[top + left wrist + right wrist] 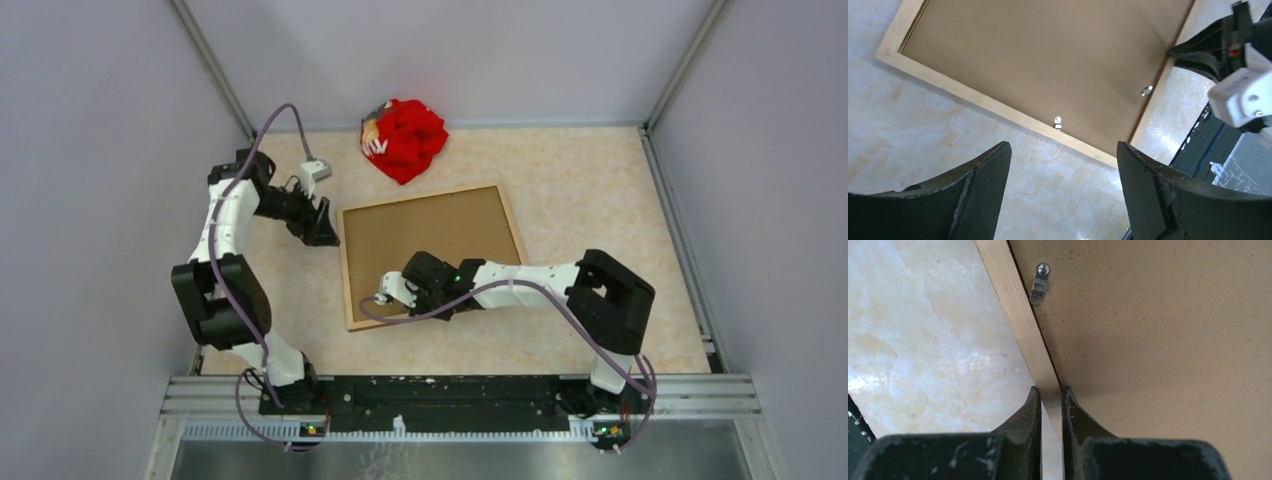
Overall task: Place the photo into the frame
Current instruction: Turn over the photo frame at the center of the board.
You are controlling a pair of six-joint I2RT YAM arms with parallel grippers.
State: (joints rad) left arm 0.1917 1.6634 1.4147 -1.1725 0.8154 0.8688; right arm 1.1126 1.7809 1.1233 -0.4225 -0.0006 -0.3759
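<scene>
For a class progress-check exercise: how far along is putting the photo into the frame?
Done: nothing certain. The frame lies face down, backing board in place, a metal clip at its edge. In hand: the right gripper seems to pinch the frame's rail, and the left gripper hovers open beside it. Left: no photo shows, so whether it is inside cannot be told.

The frame (pixel 345 260) lies flat mid-counter (pixel 580 190), a board (pixel 430 235) inside it and a cloth (pixel 403 139) behind it. The left gripper (pixel 325 235) is beside its far-left corner. The right gripper (pixel 1050 392) straddles its near rail.

Overhead view, close wrist views — frame (pixel 420 197) shared
</scene>
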